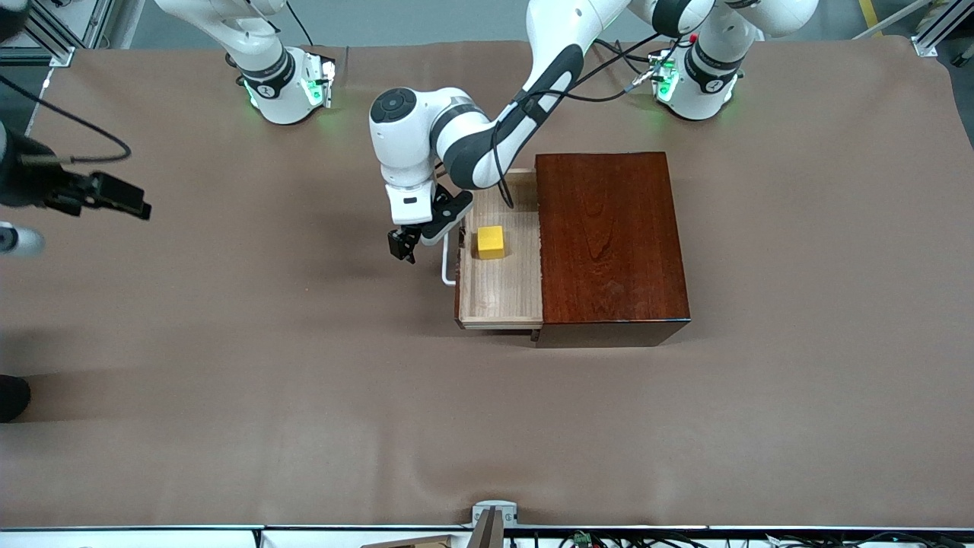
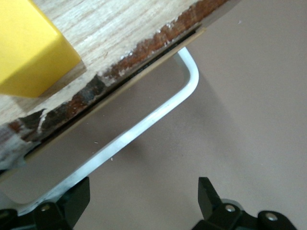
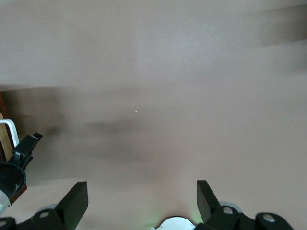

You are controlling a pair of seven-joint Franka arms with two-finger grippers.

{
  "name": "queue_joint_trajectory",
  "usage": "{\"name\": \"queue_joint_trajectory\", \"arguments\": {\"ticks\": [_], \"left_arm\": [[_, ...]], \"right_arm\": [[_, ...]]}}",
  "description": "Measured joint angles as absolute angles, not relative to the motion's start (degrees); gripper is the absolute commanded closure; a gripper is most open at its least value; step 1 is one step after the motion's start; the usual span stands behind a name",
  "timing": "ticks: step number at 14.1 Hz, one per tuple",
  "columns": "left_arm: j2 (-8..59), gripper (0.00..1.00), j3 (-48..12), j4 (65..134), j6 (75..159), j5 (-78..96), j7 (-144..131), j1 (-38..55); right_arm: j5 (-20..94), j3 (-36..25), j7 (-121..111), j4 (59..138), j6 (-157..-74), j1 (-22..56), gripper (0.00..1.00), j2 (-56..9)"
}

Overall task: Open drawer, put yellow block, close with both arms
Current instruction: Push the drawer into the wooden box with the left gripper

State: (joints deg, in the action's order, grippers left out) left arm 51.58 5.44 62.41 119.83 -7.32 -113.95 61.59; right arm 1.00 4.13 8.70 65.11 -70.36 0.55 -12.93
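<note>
The drawer (image 1: 502,293) is pulled out of the dark wooden box (image 1: 609,236) toward the right arm's end of the table. The yellow block (image 1: 491,242) sits in the drawer and also shows in the left wrist view (image 2: 29,52). My left gripper (image 1: 402,247) is open and empty, low beside the white handle (image 1: 447,266). In the left wrist view the handle (image 2: 144,124) runs past one finger (image 2: 76,199), not between the two; the gripper (image 2: 144,187) holds nothing. My right gripper (image 3: 141,189) is open and empty, held high over bare table at the right arm's end.
The brown table cover (image 1: 304,396) spreads around the box. The right arm's dark raised hand (image 1: 99,194) shows at the edge of the front view. The left gripper (image 3: 24,151) and the handle (image 3: 10,129) show in the right wrist view.
</note>
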Motion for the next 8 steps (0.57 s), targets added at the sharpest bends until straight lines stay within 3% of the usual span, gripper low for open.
{"name": "queue_joint_trajectory", "arguments": {"ticks": [8], "left_arm": [[51.48, 0.0, 6.24, 60.22, 106.86, -5.08, -114.9, 59.0]], "right_arm": [[0.97, 4.13, 4.25, 76.03, -72.78, -2.12, 0.0, -4.17]]}}
